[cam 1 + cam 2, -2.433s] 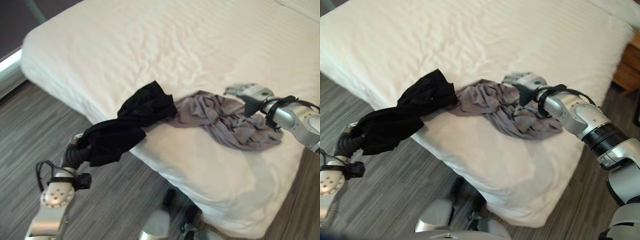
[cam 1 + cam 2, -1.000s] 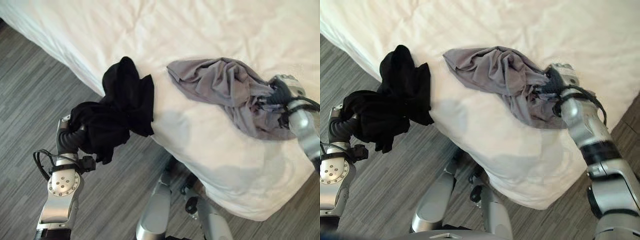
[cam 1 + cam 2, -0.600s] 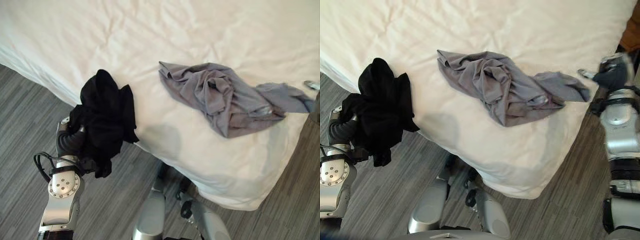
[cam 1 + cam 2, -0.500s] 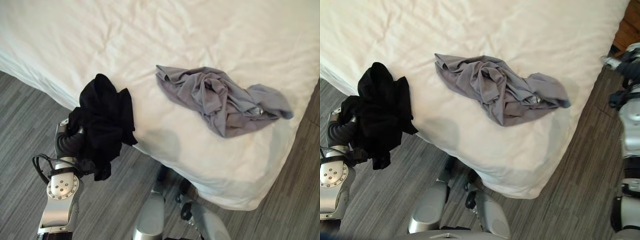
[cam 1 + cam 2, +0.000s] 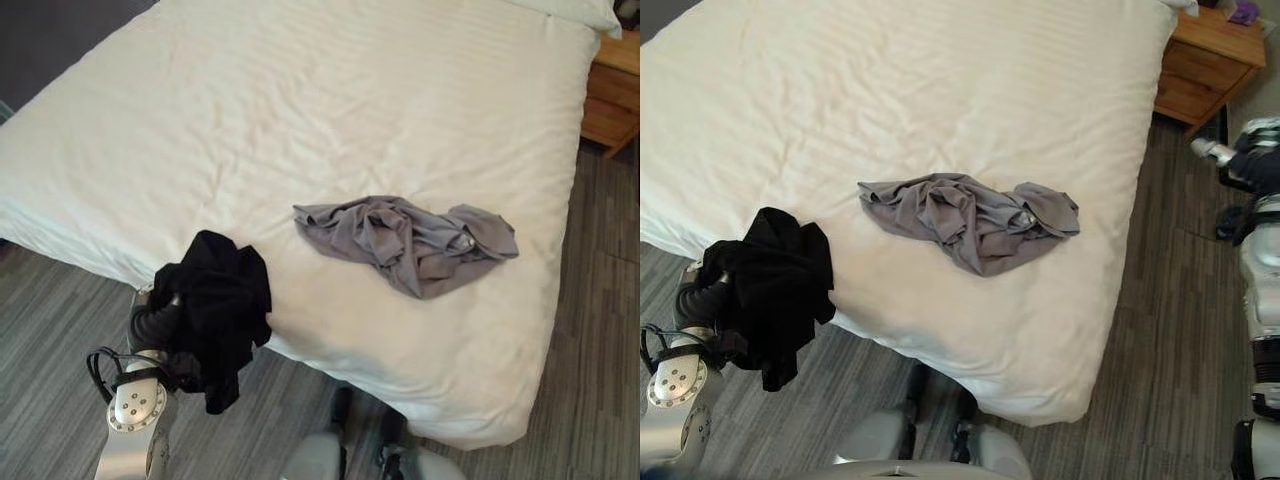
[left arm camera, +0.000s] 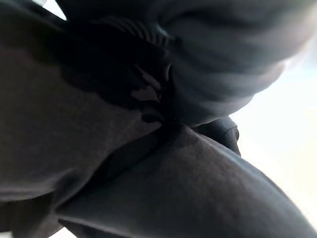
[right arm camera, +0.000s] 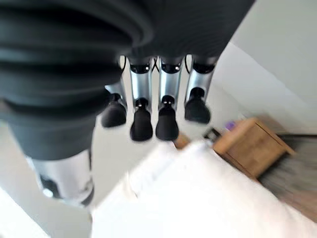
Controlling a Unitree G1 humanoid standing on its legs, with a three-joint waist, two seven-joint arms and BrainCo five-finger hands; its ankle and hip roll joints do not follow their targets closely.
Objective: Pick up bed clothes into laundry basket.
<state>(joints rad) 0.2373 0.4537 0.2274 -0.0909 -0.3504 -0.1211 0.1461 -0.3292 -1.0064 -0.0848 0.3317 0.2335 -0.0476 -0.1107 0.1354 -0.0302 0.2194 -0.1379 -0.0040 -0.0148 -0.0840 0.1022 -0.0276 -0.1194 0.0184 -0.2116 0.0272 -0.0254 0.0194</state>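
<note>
**Left hand raised with a black garment at the bed's near edge; right hand free beside the bed**

The left hand (image 5: pixel 158 305) stands off the near foot end of the bed (image 5: pixel 300 120), its forearm rising from the lower left with the wrist bent toward the mattress. A black garment (image 5: pixel 218 310) is draped over and around this hand, bunched at the top and hanging in folds below the wrist, its upper part level with the mattress edge. In the left wrist view dark cloth (image 6: pixel 148 188) lies close against the hand's ribbed cover; the fingers are buried in it, so it cannot be told whether they are curled or straight.

The right hand (image 5: pixel 1250 160) is held above the wood-look floor (image 5: pixel 1170 330) off the bed's right side, near a wooden nightstand (image 5: pixel 1200 60), well apart from the clothes. In the right wrist view its fingers (image 7: pixel 166 106) hang in a straight, loosely spread row and hold nothing.

A grey garment (image 5: pixel 410 240) lies crumpled on the white cover toward the bed's near right part, apart from both hands.
</note>
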